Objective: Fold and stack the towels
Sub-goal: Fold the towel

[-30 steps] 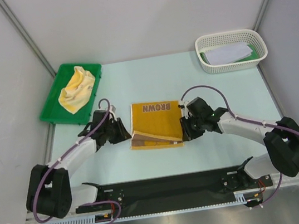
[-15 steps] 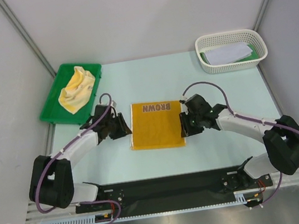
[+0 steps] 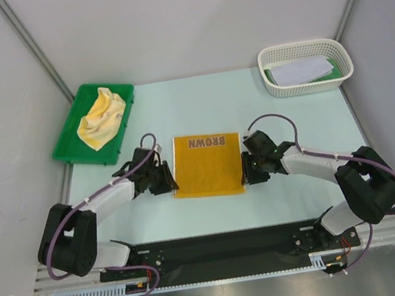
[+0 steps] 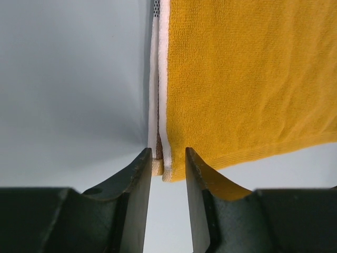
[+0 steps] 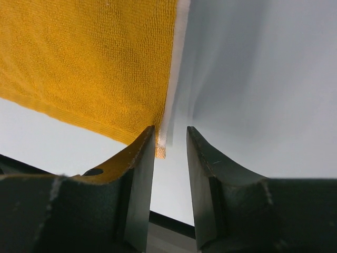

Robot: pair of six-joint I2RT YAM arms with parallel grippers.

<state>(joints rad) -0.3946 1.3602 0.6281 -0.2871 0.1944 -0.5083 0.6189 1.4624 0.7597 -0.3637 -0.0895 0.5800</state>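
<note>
An orange-yellow towel (image 3: 207, 165) printed BROWN lies folded flat at the table's middle. My left gripper (image 3: 169, 184) stands at its near left corner. In the left wrist view the jaws (image 4: 168, 158) are open, and the white-edged layered corner of the towel (image 4: 247, 79) lies loosely between the tips. My right gripper (image 3: 245, 174) is at the near right corner. Its jaws (image 5: 170, 137) are open too, the towel (image 5: 89, 58) corner resting against the inner side of one finger. A crumpled pale yellow towel (image 3: 101, 118) lies in the green tray. A white towel (image 3: 303, 70) sits folded in the basket.
The green tray (image 3: 70, 144) is at the back left, close behind my left arm. The white mesh basket (image 3: 301, 47) stands at the back right, with a green cloth edge (image 3: 335, 74) showing under the white towel. Grey walls close in on both sides.
A second ago the towel's near edge was raised with its underside showing. Now it lies flat, and both grippers are still at its near corners.
</note>
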